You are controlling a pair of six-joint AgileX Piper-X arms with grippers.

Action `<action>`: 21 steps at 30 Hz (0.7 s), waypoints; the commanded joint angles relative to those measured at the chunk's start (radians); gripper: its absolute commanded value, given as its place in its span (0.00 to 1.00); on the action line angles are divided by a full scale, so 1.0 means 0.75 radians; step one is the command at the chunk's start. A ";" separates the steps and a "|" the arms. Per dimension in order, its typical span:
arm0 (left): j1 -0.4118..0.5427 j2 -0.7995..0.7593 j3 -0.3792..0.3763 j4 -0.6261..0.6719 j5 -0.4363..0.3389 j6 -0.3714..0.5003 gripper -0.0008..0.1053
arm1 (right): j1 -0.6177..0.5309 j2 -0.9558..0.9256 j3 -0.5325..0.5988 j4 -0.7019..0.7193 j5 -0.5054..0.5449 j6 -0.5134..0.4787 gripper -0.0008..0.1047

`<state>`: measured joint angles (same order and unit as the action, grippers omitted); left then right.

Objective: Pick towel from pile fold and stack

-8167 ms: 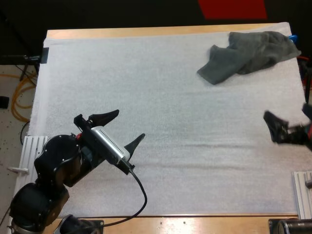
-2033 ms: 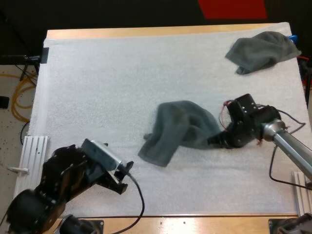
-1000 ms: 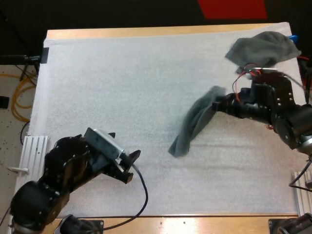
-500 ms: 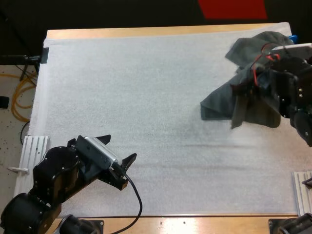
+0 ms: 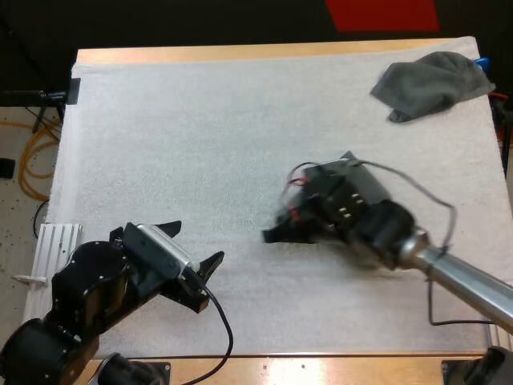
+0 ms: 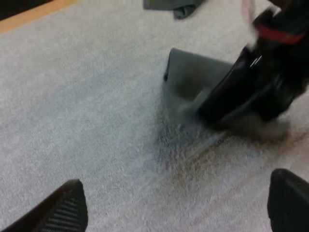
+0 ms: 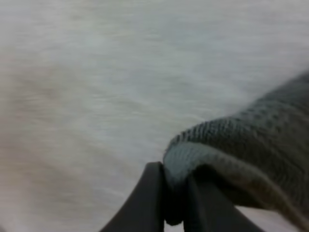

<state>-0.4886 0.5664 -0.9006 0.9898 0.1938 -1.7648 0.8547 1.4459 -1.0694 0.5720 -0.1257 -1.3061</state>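
— What is the right gripper (image 7: 175, 193) doing?
— It is pinching a towel (image 7: 251, 145). Its two fingers (image 7: 149, 203) squeeze a folded edge of the cloth from both sides.
— Where is the rest of the towel?
— It is behind the fingers, under the arm. It hangs above the white mat (image 5: 200, 120) that covers the desk (image 5: 240, 53).
— And the left gripper (image 5: 200, 241)?
— It is spread wide and holds nothing. Bare mat shows between its fingers.
— Is it close to the right gripper?
— No. The right gripper and its towel are out in front of it, with a stretch of mat between them.
— Is there one more towel?
— Yes, a second towel (image 5: 429, 83). It lies crumpled, far past the right gripper, at the far corner of the mat. It is well apart from both grippers, and nothing touches it.
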 commanded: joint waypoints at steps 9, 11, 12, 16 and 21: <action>-0.002 -0.003 -0.079 0.002 -0.004 -0.008 0.70 | 0.013 0.238 -0.098 -0.249 -0.322 0.162 0.01; -0.002 -0.003 -0.079 0.002 -0.004 -0.009 0.70 | 0.017 0.274 -0.099 -0.249 -0.456 0.152 0.01; -0.002 -0.003 -0.079 0.002 -0.008 -0.009 0.70 | 0.019 0.282 -0.099 -0.249 -0.488 0.150 0.01; -0.002 -0.003 -0.079 0.000 -0.035 -0.006 0.70 | 0.023 0.297 -0.099 -0.257 -0.502 0.151 0.15; -0.002 -0.003 -0.079 0.000 -0.036 -0.006 0.70 | 0.023 0.295 -0.157 -0.253 -0.597 0.112 0.53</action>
<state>-0.4886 0.5664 -0.9556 0.9922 0.1772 -1.7648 0.8705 1.6776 -1.1770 0.3928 -0.5516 -1.2052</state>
